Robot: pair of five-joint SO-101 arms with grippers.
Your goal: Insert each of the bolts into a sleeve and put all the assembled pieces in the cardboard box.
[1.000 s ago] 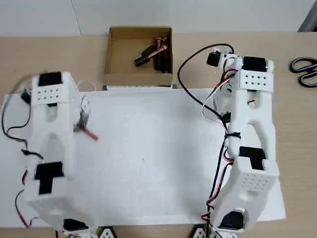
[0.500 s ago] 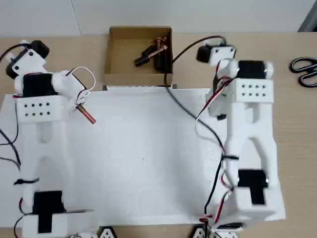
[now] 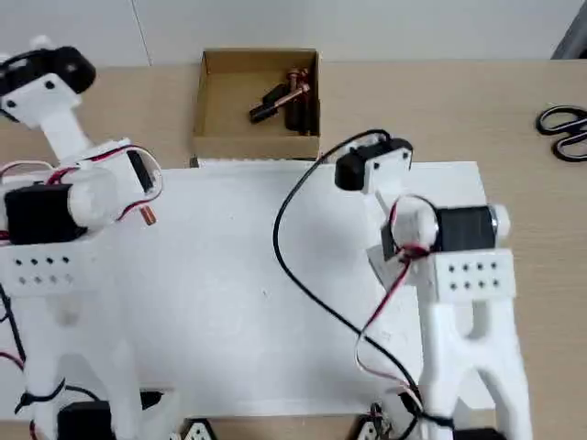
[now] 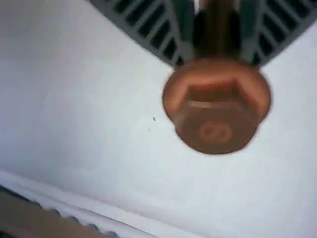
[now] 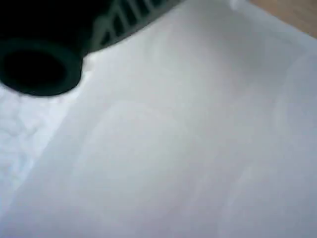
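My left gripper [image 3: 144, 203] hangs over the left part of the white mat [image 3: 257, 302], shut on a copper bolt [image 3: 148, 215]. In the left wrist view the bolt's hex head [image 4: 216, 106] points at the camera, with its shank clamped between the ribbed fingers [image 4: 148, 29]. My right gripper [image 5: 74, 47] holds a black sleeve [image 5: 39, 69] low over the mat, its open bore facing the camera. In the high view the right arm [image 3: 440, 238] stands over the mat's right half and hides the sleeve. The cardboard box [image 3: 198, 101] at the back holds several assembled pieces [image 3: 282, 96].
Scissors [image 3: 564, 128] lie on the wooden table at the far right. A black cable [image 3: 293, 266] loops from the right arm across the mat's middle. The mat's front centre is bare.
Both arms have swung away from the box. The left one carried the bolt left and up; the right one came forward over the mat's right half.
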